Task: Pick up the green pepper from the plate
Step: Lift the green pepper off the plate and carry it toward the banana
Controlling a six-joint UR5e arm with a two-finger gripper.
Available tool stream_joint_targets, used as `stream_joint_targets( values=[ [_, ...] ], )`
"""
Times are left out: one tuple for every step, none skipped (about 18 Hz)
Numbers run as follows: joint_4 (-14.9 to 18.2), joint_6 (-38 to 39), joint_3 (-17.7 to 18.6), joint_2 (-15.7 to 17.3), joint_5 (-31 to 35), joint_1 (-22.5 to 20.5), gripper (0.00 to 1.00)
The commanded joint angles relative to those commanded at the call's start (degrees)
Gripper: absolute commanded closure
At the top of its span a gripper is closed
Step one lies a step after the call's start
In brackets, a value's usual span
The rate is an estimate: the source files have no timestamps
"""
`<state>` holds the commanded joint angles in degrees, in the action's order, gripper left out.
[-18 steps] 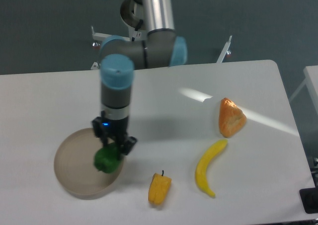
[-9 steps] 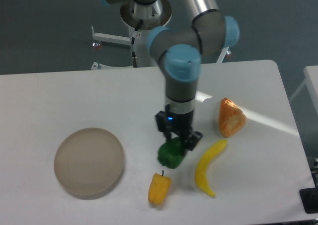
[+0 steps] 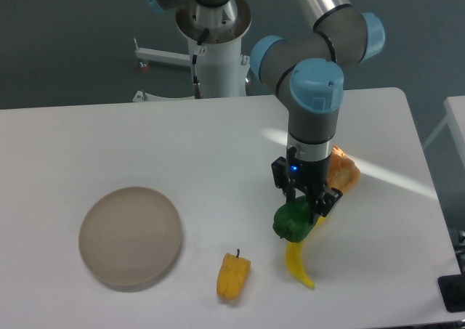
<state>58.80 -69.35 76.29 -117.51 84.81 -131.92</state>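
Camera view: the black two-finger hand point(image 3: 305, 205) grips the small, glossy, lumpy dark-green pepper point(image 3: 293, 221) above the yellow banana point(image 3: 298, 262), toward the tabletop's point(image 3: 109, 140) right edge, well apart from the round beige plate point(image 3: 130, 236).

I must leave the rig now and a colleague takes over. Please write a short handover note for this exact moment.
Gripper: shut on the green pepper, holding it in front of the yellow banana, beside the orange piece.
Plate: at the left of the table, nothing on it.
Yellow-orange pepper: lying near the front edge, untouched.
Done: the green pepper is off the plate and in the grip.
Left: nothing of the pick itself; only keep the hold.
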Motion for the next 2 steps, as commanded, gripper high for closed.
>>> stream_joint_targets(
  values=[
    [0.0,-0.09,0.0,0.0,0.0,0.0,0.68],
    [-0.09,-0.35,0.17,0.0,-0.09,-0.26,0.68]
  ],
)
